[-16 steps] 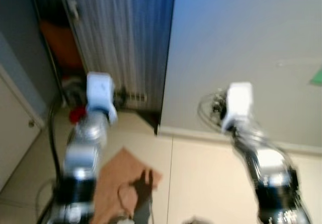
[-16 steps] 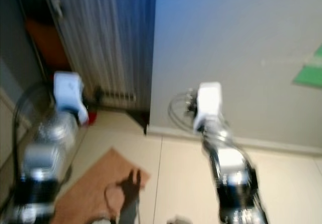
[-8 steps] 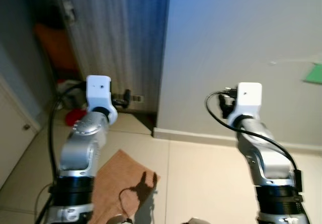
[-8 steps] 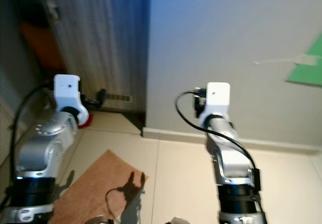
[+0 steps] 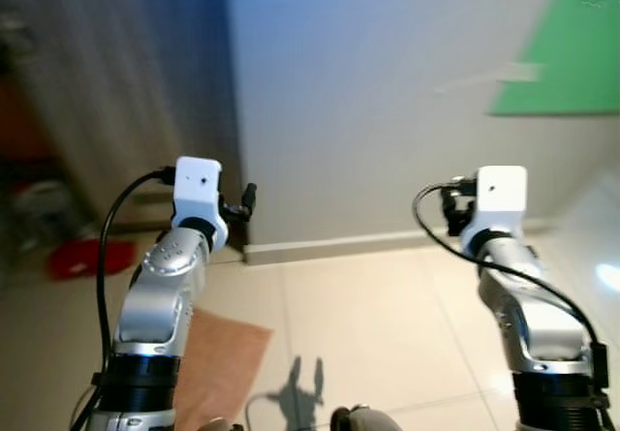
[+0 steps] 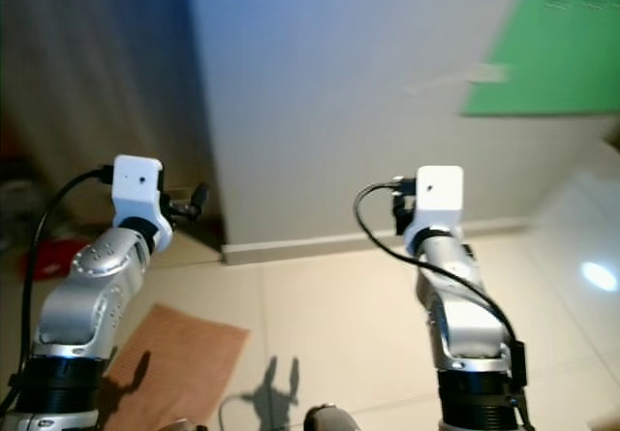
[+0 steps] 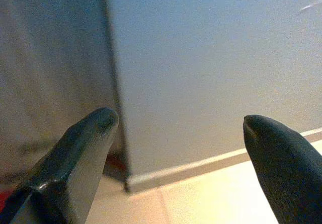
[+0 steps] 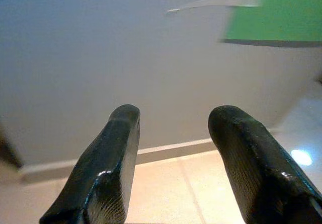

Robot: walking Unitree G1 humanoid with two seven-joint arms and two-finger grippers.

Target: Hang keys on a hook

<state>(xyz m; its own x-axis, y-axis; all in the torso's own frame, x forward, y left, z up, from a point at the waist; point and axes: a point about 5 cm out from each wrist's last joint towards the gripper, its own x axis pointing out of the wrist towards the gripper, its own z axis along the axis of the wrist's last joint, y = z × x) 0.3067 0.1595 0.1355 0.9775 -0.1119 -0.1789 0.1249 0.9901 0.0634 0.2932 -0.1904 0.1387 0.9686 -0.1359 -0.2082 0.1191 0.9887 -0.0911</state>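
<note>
My left gripper (image 5: 246, 200) is raised in front of me, pointing at the pale wall (image 5: 368, 111). In the left wrist view its fingers (image 7: 85, 148) stand wide apart with nothing between them. My right gripper (image 5: 451, 204) is raised to the same height and faces the same wall. Its fingers (image 8: 113, 158) are open and hold nothing. A green panel (image 5: 567, 53) is fixed high on the wall to the right, and a thin pale strip (image 5: 480, 80) runs out from its left edge.
A white baseboard (image 5: 339, 245) runs along the foot of the wall above the cream floor tiles (image 5: 387, 324). A brown mat (image 5: 218, 363) lies on the floor at the left. A grey ribbed curtain or panel (image 5: 116, 82) and a red object (image 5: 87, 257) are at the far left.
The camera has swung to the right: the wall corner and mat have slid left and the green panel has come into view. Both arms keep the same raised pose.
</note>
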